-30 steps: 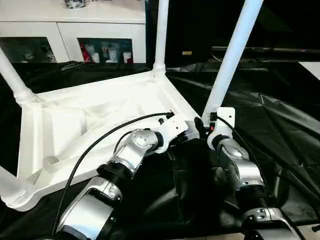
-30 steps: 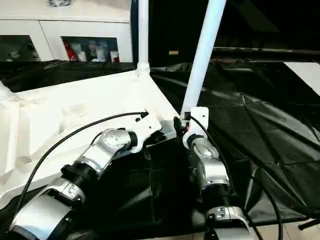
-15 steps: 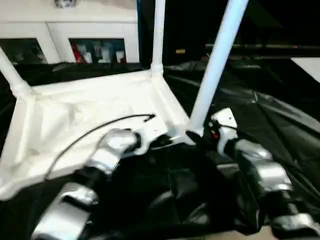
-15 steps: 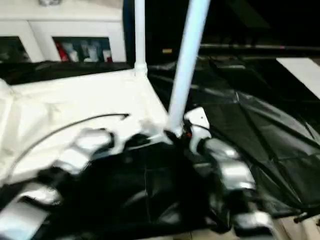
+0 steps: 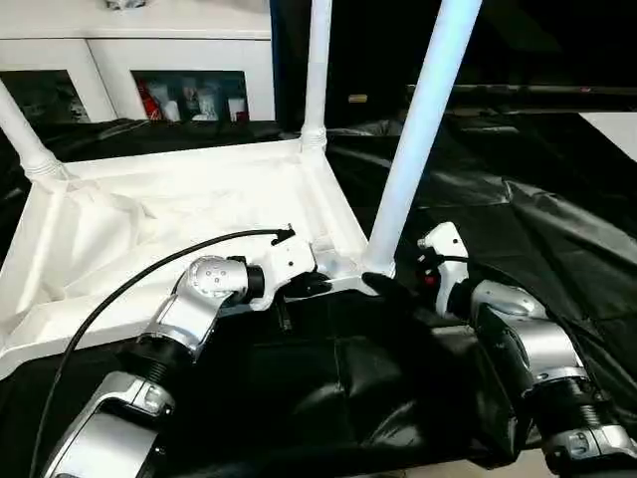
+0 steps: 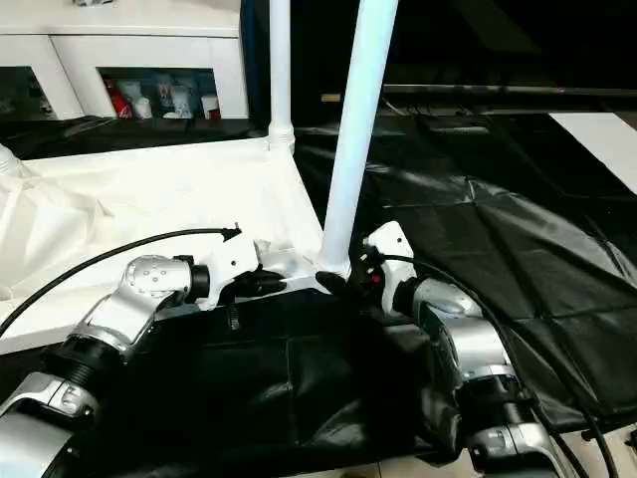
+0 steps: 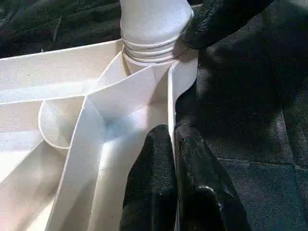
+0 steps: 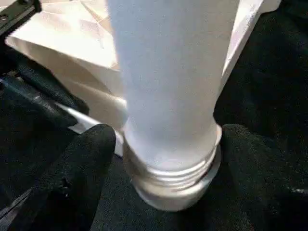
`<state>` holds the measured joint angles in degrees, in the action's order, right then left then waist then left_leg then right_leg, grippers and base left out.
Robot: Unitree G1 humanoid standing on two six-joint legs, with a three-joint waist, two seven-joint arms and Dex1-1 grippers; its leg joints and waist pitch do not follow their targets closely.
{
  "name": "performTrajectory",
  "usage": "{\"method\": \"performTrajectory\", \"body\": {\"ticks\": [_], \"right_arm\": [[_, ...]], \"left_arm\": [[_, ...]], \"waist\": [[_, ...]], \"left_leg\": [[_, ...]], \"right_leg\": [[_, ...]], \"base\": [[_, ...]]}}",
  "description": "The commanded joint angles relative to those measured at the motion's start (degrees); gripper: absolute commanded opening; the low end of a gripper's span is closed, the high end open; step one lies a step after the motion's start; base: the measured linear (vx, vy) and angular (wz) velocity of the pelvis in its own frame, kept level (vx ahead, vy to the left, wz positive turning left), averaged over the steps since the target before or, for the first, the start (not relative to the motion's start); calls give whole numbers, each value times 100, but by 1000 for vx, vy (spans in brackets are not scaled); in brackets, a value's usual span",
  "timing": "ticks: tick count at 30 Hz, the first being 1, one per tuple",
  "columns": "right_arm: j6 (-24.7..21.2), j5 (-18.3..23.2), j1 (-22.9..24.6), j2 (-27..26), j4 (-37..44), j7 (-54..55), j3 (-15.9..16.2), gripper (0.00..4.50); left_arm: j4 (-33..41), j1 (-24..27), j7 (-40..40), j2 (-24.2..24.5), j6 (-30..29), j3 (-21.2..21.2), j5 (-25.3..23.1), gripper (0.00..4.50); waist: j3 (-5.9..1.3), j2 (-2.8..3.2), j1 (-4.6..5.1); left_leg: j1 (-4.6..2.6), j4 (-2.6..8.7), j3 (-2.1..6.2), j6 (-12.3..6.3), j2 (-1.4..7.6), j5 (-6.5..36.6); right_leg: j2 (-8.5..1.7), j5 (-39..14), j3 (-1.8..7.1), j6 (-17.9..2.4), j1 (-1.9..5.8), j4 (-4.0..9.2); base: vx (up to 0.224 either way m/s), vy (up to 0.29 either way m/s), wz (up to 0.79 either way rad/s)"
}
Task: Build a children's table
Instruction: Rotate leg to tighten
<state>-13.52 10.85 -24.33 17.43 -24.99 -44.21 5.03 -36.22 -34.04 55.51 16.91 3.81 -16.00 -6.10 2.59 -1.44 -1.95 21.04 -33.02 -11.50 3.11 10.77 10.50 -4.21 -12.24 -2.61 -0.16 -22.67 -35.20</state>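
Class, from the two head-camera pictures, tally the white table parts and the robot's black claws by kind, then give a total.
White tapered round tube legs: 3
White square plastic tabletop, ribbed underside up: 1
Black two-fingered claws, left claw and right claw: 2
Total: 6

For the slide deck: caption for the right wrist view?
Right gripper straddling the threaded base of a table leg at its corner socket.

Table [image 5: 189, 214] upside down on cloth [image 5: 537, 199], legs up, cabinet [image 5: 149, 50] behind
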Motion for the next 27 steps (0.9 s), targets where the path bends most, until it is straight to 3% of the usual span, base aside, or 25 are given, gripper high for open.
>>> {"method": "performTrajectory", "body": {"ticks": [1, 5, 14, 22, 24, 26, 27], "right_arm": [[66, -28, -70, 0, -88, -2, 6, 379], [151, -38, -104, -28, -190, 22, -11, 363], [348, -70, -153, -51, -396, -46, -35, 280], [520, -119, -48, -163, -444, 173, -64, 273], [570, -279, -114, -369, -714, 905, -194, 273], [562, -424, -232, -679, -1020, 1959, -429, 272], [562, -424, -232, -679, -1020, 1959, -429, 272]], "left_arm": [[-108, 221, 91, -10, -9, 41, 171, 0], [-61, 246, 156, -4, -20, -5, 164, 0], [62, 349, 294, 38, -85, -58, 171, 0], [121, 381, 300, 31, -319, -90, 143, 0], [-50, 223, -123, -202, -514, -86, 12, 0], [-325, -26, -765, -588, -714, -83, -157, 0], [-325, -26, -765, -588, -714, -83, -157, 0]], "waist": [[-331, -126, -58], [-337, -125, -63], [-335, -137, -63], [-343, -131, -64], [-330, -112, -39], [-307, -93, -25], [-289, -95, -8]], "left_leg": [[-31, 280, 100, -569, 256, 544], [-35, 276, 101, -606, 258, 492], [-32, 267, 98, -610, 257, 517], [-27, 257, 99, -642, 253, 449], [-37, 266, 92, -557, 258, 553], [-50, 290, 108, -382, 260, 759], [-84, 304, 104, -238, 261, 986]], "right_leg": [[-406, -305, 252, -1413, 278, 363], [-408, -211, 250, -1429, 283, 349], [-403, -271, 248, -1424, 284, 344], [-405, -155, 247, -1449, 291, 325], [-404, -339, 252, -1459, 260, 349], [-395, -684, 249, -1405, 245, 387], [-396, -992, 257, -1358, 206, 430]], "base": [[0, 0, 0], [0, 0, 0], [0, 0, 0], [0, 0, 0], [0, 0, 0], [0, 0, 0], [0, 0, 0]]}}
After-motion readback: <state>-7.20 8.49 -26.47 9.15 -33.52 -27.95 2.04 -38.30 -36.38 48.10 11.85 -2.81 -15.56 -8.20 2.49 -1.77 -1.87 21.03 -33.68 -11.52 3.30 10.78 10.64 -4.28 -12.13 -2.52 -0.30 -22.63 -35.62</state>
